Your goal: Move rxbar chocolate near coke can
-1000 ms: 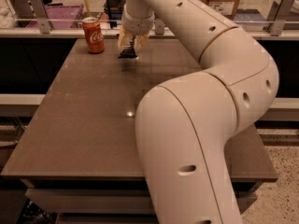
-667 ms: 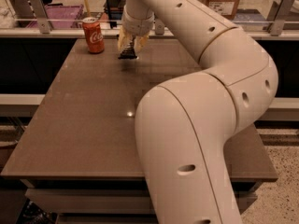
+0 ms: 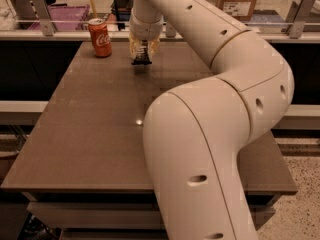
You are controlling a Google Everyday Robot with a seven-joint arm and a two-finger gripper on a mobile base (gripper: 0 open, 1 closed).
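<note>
Releasing rxbar chocolate (image 3: 141,60), jaws hang beside coke can (image 3: 100,38).

Black rxbar chocolate (image 3: 141,61) being released from pincer (image 3: 142,57) (upright red coke can (image 3: 100,38) nearby).

The gripper (image 3: 142,53), at three o'clock of the coke can (image 3: 100,37), hid most of the rxbar chocolate (image 3: 141,60), its text unreadable.

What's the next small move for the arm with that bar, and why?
Probably finish opening the gripper. It appears to be releasing the rxbar chocolate, just above the table and a little to the right of the coke can. The bar looks near enough to the can, so it likely only needs letting go.
</note>
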